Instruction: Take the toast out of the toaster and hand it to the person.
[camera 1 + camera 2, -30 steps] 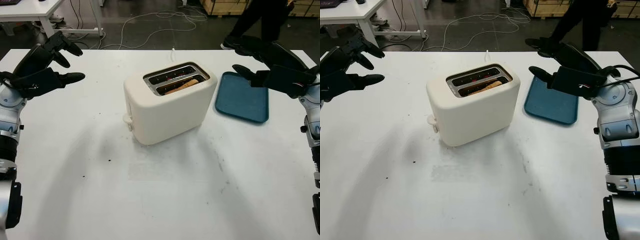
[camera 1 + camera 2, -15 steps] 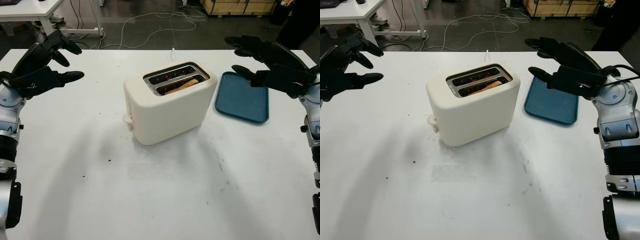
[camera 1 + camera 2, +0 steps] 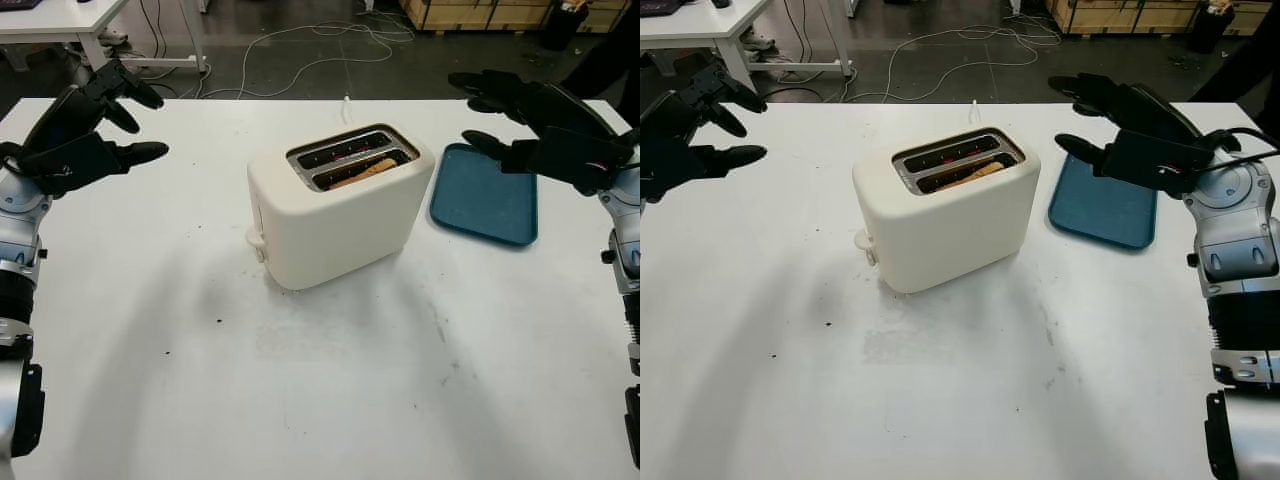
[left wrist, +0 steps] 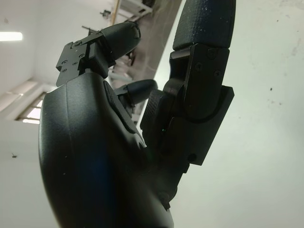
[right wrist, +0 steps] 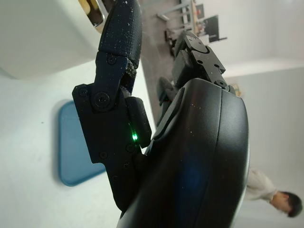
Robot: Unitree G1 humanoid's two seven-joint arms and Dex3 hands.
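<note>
Centrally on the table sits the toaster, with the toast low in its near slot. At nine o'clock the left hand hovers open, holding nothing, well apart from the toaster. At three o'clock the right hand hangs open over a blue tray's far edge. Beyond the table's one o'clock corner, a person stands.

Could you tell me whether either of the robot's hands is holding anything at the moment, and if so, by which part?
Nothing is held. The left hand is open above the table's left side, the right hand open over the blue tray. The toast sits in the toaster.
</note>
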